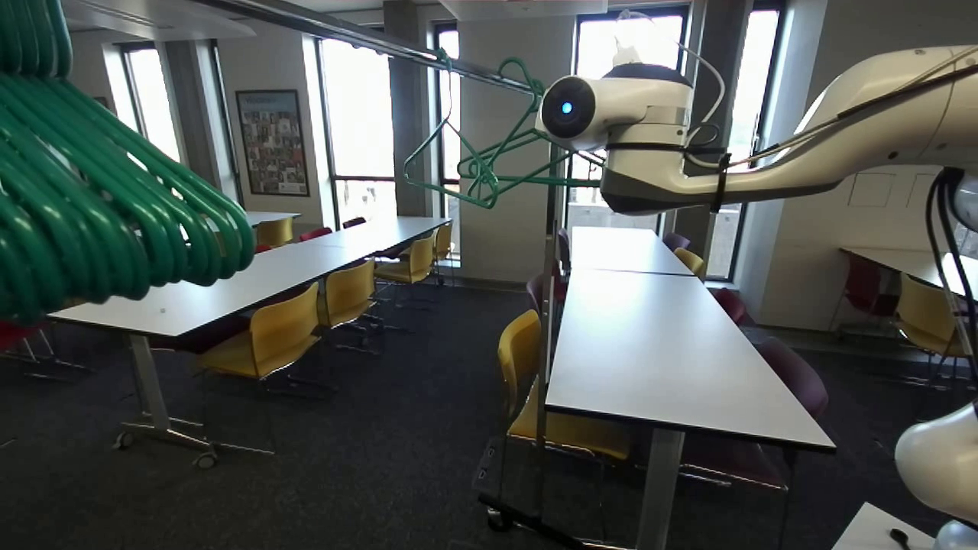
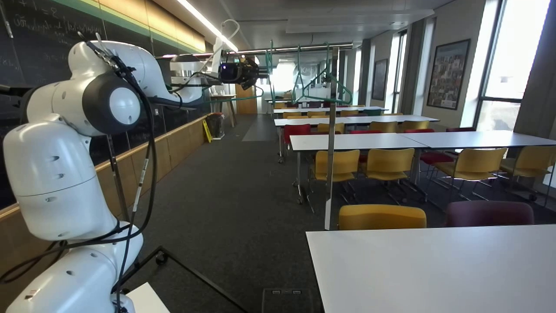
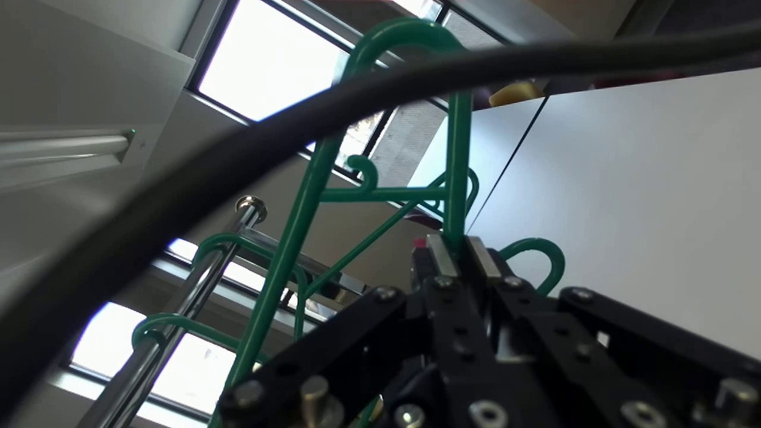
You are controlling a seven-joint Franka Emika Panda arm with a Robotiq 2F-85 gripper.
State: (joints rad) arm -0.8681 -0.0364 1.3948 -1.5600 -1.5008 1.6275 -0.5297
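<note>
Hand point(image 3: 458, 254) pinching hanger point(image 3: 456, 160), clear only in wrist view

Blown-out windows point(image 1: 357, 114), sheen on tabletop point(image 1: 657, 344), dim carpet point(image 1: 397, 435), blurred foreground cable point(image 3: 380, 95)

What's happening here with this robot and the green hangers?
A robot arm has its claw closed on the bar of a green hanger. In the wrist view, green hooks loop over a metal rail nearby, but I can't tell whether the held one's own hook is on it. A packed bunch of hangers shows at the left of an exterior view, with white tables standing in the room.
</note>
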